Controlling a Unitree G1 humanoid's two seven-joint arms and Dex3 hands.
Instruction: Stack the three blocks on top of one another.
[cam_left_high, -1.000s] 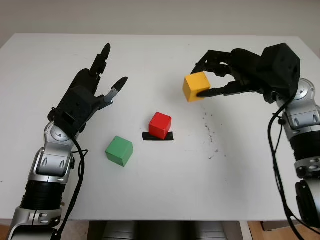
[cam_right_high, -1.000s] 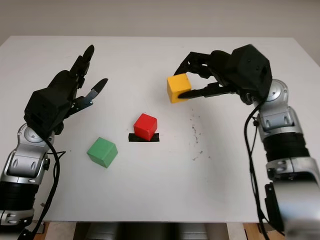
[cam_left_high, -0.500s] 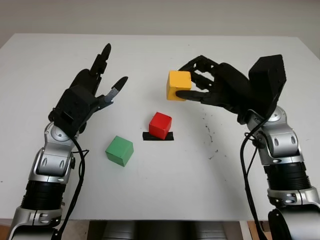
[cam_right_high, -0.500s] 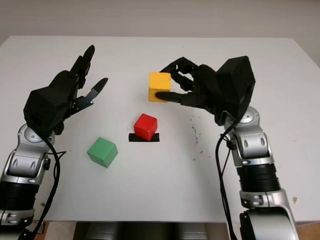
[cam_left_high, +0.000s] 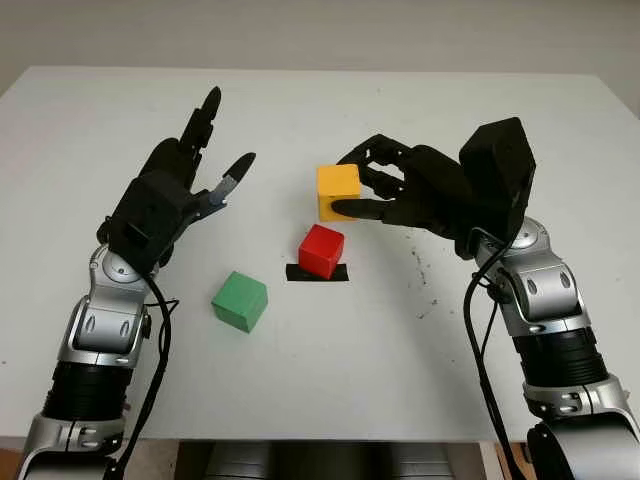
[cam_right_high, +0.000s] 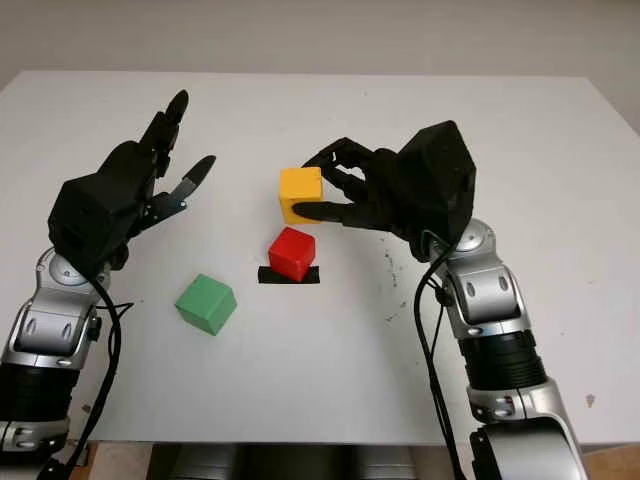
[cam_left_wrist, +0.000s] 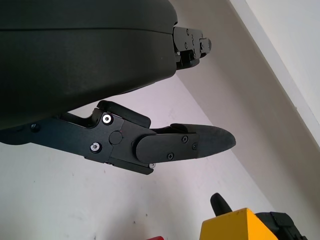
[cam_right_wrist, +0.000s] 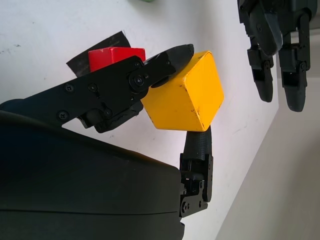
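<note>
Up above the table (cam_left_high: 520, 110), the right hand (cam_left_high: 425, 190) grips the yellow block (cam_left_high: 338, 192) between its fingers (cam_right_wrist: 125, 82), holding it in the air just beyond and slightly right of the red block (cam_left_high: 321, 250). The yellow block is a cube with no long axis; it sits nearly level, one face turned toward the camera, its top face showing. In the right wrist view a few small dark scuffs mark one yellow face, and no writing can be read on any block.

The red block stands on a strip of black tape (cam_left_high: 316, 272) near the table's middle, turned a little so a corner points toward the near edge. The green block (cam_left_high: 240, 301) lies to the near left of it, well apart, also turned at an angle.

The left hand (cam_left_high: 175, 195) is open, raised over the left part of the table, beyond the green block and holding nothing.

Bare white surface lies all round the blocks. Small dark specks (cam_left_high: 422, 270) dot the table right of the red block.
</note>
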